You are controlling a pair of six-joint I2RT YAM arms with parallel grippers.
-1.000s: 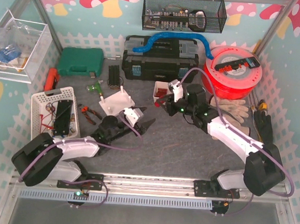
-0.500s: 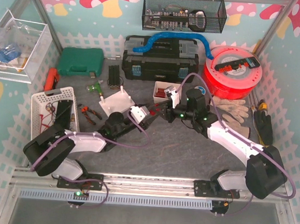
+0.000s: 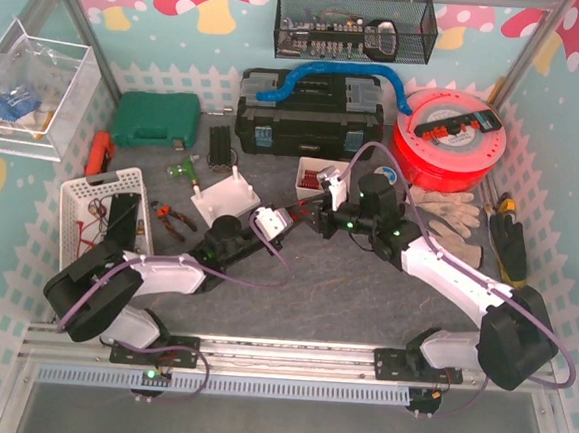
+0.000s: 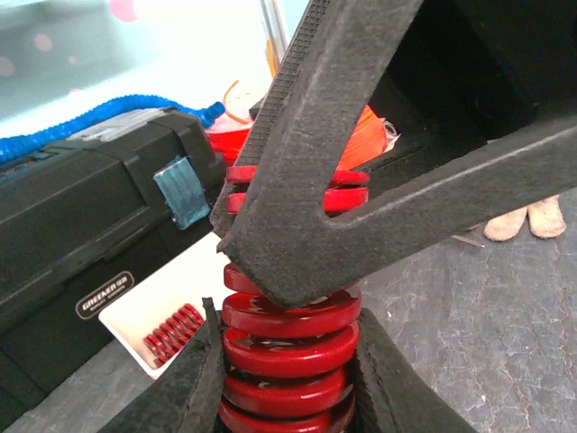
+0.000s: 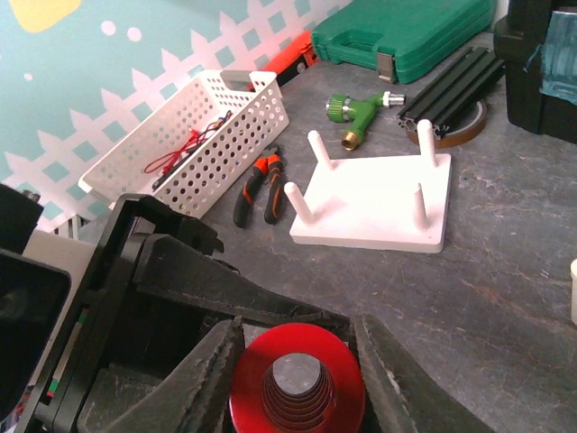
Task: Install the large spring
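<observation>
The large red spring [image 3: 305,215] hangs above the table's middle, between both grippers. In the left wrist view my left gripper [image 4: 288,361] presses its fingers [image 4: 200,383] on both sides of the spring's [image 4: 290,325] lower coils, and the right gripper's black fingers [image 4: 361,180] cross its upper coils. In the right wrist view my right gripper [image 5: 293,361] is closed round the spring [image 5: 297,390], seen end-on. The white peg plate [image 5: 374,203] lies beyond, also seen from above [image 3: 226,199].
A white tray of small red springs [image 3: 311,178] sits just behind the grippers. Pliers [image 3: 174,222] and a white basket [image 3: 104,212] lie left. A black toolbox [image 3: 307,118], green case [image 3: 155,118] and red spool [image 3: 451,134] line the back; gloves [image 3: 449,207] lie right.
My left gripper moved slightly right to meet the right gripper and closed on the spring. The right gripper came slightly towards the centre with the spring.
</observation>
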